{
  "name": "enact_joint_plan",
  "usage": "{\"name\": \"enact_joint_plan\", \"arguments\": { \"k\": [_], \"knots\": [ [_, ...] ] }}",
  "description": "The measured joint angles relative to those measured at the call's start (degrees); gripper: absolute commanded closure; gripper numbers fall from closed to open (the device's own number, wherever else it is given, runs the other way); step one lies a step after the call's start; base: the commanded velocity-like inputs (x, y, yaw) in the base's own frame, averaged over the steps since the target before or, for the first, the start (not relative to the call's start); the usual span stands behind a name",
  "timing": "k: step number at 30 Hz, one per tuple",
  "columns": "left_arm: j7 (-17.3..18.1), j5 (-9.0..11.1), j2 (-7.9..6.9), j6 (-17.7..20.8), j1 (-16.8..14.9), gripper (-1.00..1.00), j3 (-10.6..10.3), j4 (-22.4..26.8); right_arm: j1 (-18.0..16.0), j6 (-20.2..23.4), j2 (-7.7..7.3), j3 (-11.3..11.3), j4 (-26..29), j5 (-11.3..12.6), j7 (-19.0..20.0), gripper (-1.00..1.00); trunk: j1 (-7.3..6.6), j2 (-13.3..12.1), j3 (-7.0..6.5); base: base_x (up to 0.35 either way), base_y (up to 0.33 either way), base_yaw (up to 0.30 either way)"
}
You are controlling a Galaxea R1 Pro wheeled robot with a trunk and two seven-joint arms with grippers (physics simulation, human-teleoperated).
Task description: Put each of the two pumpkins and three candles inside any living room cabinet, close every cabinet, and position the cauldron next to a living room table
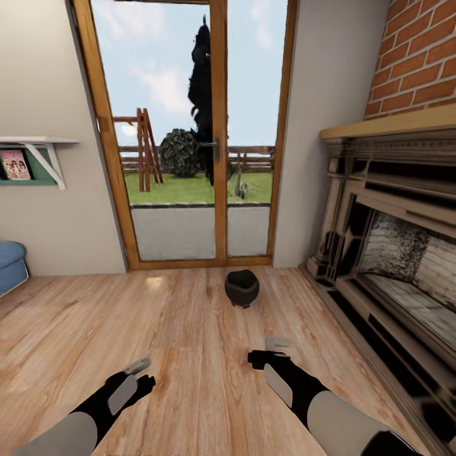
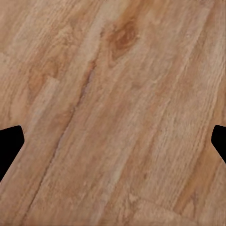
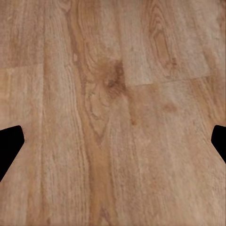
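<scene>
The cauldron (image 1: 241, 288), a small round black pot with a wide mouth, stands upright on the wooden floor just in front of the glass door. My left gripper (image 1: 144, 375) hovers low over the floor, well short of the pot and to its left. My right gripper (image 1: 266, 350) is closer, a short way in front of the pot. In the wrist views the left gripper (image 2: 113, 146) and the right gripper (image 3: 113, 146) have their dark fingertips far apart, with bare floorboards between them. Both are open and hold nothing. The pumpkins, candles, cabinet and table are out of view.
A wood-framed glass door (image 1: 218, 145) fills the wall behind the pot. A large fireplace (image 1: 392, 253) with a brick chimney runs along the right side. On the left wall hangs a white shelf (image 1: 38, 142), and a blue seat (image 1: 11, 263) sits at the left edge.
</scene>
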State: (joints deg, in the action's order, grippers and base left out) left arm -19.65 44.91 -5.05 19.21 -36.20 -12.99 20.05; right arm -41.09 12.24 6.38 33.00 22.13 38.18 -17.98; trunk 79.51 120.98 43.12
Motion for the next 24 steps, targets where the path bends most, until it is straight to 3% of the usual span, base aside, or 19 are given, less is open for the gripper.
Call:
{"name": "enact_joint_plan", "arguments": {
  "k": [7, 15, 24],
  "knots": [
    [0.14, -0.02, 0.18, -0.3, 0.06, -1.0, -0.69, -0.17, 0.03, -2.85, -0.02, 0.07, 0.05, -0.05, 0.05, -1.0, -1.54, -2.81, -1.03, 0.0, 0.0, 0.045],
    [0.15, 0.13, 0.36, -0.33, 0.17, -1.0, -4.05, -0.25, 0.09, -4.56, 0.12, 0.19, 0.08, -0.12, 0.13, -1.0, -3.3, -6.01, -2.46, 0.0, 0.0, 0.001],
    [0.15, 0.17, 0.31, -0.33, 0.18, -1.0, -5.97, -0.25, 0.1, -4.78, 0.09, 0.18, 0.12, -0.02, -0.16, -1.0, -3.33, -6.03, -2.46, 0.119, 0.0, 0.0]
  ]
}}
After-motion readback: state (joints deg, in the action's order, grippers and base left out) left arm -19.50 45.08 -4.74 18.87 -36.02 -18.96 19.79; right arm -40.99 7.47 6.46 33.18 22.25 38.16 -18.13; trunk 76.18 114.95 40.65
